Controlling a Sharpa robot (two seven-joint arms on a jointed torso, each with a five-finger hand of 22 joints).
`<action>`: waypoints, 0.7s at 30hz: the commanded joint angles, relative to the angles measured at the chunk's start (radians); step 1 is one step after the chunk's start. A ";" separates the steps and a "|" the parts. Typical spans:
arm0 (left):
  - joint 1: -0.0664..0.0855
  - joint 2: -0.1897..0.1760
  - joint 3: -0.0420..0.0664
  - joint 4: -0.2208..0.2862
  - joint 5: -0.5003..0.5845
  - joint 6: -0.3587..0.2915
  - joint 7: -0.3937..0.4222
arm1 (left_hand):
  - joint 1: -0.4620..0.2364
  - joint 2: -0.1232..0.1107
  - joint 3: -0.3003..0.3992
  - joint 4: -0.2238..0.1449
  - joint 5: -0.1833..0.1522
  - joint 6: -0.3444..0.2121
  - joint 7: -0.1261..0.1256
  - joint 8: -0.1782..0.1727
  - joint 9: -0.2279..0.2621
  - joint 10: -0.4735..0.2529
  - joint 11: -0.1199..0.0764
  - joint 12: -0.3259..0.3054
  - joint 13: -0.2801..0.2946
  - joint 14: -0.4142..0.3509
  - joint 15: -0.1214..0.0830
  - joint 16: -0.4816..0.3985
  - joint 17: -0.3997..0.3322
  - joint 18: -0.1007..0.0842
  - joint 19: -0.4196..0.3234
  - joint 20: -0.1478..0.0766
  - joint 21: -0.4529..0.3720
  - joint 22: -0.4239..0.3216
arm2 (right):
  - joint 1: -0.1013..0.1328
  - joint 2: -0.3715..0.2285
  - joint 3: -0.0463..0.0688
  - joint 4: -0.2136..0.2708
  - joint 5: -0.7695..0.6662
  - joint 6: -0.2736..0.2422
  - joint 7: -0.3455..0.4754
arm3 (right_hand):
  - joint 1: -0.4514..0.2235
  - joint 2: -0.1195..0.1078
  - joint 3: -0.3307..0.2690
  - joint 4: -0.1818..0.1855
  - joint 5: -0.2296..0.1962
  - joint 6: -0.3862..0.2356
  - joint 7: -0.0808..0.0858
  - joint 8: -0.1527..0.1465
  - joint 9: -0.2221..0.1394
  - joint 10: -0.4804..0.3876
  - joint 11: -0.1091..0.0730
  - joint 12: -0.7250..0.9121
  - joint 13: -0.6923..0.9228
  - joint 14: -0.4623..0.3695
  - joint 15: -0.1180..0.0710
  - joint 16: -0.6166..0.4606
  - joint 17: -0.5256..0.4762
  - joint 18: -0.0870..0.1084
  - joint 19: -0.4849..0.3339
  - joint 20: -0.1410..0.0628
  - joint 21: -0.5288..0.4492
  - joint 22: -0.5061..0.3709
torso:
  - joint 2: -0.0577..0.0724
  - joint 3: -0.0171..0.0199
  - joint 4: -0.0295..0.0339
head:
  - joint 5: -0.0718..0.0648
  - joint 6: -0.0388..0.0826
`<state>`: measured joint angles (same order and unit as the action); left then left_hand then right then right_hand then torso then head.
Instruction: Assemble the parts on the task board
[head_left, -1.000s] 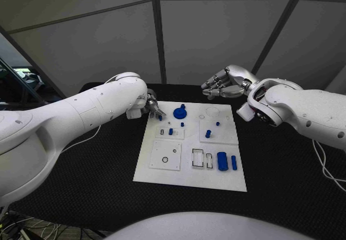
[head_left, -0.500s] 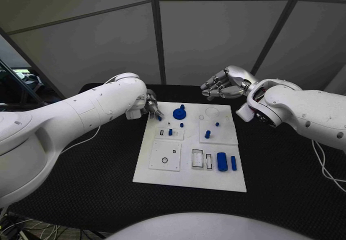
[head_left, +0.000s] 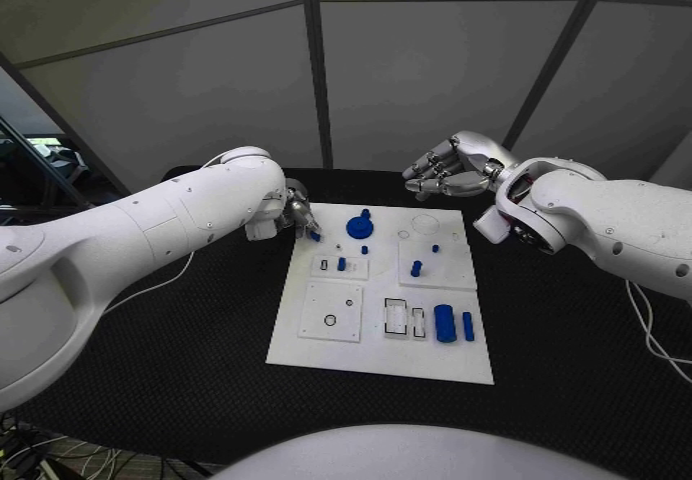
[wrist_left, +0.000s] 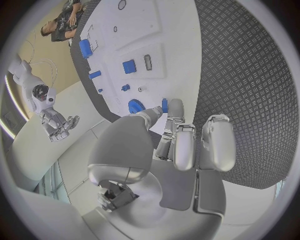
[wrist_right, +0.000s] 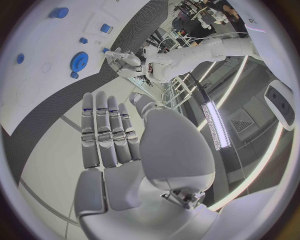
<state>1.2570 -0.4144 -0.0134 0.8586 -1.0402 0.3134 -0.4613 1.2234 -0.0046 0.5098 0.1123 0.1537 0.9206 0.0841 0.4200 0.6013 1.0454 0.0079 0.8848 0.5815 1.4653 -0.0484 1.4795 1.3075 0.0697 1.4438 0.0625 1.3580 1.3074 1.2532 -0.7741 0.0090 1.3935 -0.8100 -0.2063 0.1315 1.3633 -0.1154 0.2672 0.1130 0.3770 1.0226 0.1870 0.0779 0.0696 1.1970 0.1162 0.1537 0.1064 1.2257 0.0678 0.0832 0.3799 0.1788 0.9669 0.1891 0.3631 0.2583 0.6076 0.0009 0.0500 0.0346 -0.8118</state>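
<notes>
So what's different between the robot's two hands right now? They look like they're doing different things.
The left hand sits low at the far left corner of the task board, pinching a small blue part between its fingertips. The right hand hangs above the table beyond the board's far edge, holding nothing, its fingers held side by side and only loosely bent. Both are silver, many-fingered hands on white arms.

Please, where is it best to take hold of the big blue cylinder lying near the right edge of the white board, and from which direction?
Probably from above, across its middle. The big blue cylinder lies flat on the task board, its long axis running away from the robot. Fingers would close on its two curved long sides, but a thinner blue peg lies close on its right, so room there is tight.
</notes>
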 joint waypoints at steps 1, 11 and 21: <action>0.003 -0.031 0.000 0.051 0.054 -0.069 -0.001 | -0.026 -0.011 0.129 -0.107 0.008 0.005 -0.005 0.011 0.010 0.016 -0.001 0.003 -0.003 0.077 -0.003 0.008 0.189 -0.014 0.009 -0.005 0.008 0.095 | 0.002 -0.002 0.000 -0.001 0.000 0.009 0.006 | 0.005 0.003 0.007 -0.002 0.006 0.006 -0.001 0.004 0.001 0.007 -0.002 0.004 -0.001 0.007 0.001 -0.006 -0.001 0.003 0.008 -0.001 -0.006 -0.002 | -0.001 0.0006 0.0020 | 0.001 0.000; 0.007 -0.147 0.000 0.262 0.075 -0.177 -0.027 | -0.092 -0.049 0.226 -0.156 0.032 0.023 -0.011 0.038 0.038 0.059 -0.009 0.015 0.002 0.086 -0.012 0.030 0.208 -0.021 0.026 -0.011 0.030 0.117 | 0.002 -0.006 0.000 -0.002 0.000 0.010 0.005 | 0.005 0.003 0.007 -0.002 0.006 0.006 -0.001 0.004 0.001 0.007 -0.002 0.004 -0.001 0.007 0.001 -0.006 -0.001 0.003 0.008 -0.001 -0.006 -0.002 | 0.000 -0.0001 0.0009 | 0.006 -0.002; 0.004 -0.224 -0.032 0.427 0.048 -0.258 -0.038 | -0.127 -0.067 0.263 -0.175 0.076 0.031 -0.015 0.054 0.052 0.091 -0.013 0.039 0.029 0.087 -0.016 0.031 0.209 -0.023 0.033 -0.016 0.038 0.125 | 0.002 -0.006 0.000 -0.005 0.000 0.011 0.006 | 0.005 0.003 0.007 -0.002 0.006 0.006 -0.001 0.004 0.001 0.007 -0.002 0.004 -0.001 0.007 0.001 -0.006 -0.001 0.003 0.008 -0.001 -0.006 -0.002 | 0.001 -0.0007 -0.0004 | 0.011 -0.003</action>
<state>1.2614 -0.6354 -0.0431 1.2718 -0.9761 0.1095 -0.4877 1.1077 -0.0739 0.6599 0.0444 0.2241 0.9473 0.0678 0.4693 0.6535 1.1076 0.0131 0.9198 0.6096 1.4652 -0.0554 1.5049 1.3075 0.0687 1.4614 0.0520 1.3920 1.3073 1.2532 -0.7797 0.0087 1.3895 -0.8100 -0.2020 0.1308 1.3633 -0.1154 0.2672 0.1129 0.3770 1.0226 0.1870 0.0777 0.0696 1.1969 0.1162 0.1537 0.1065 1.2257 0.0678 0.0833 0.3800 0.1788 0.9669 0.1892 0.3631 0.2584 0.6078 0.0009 0.0509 0.0453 -0.8142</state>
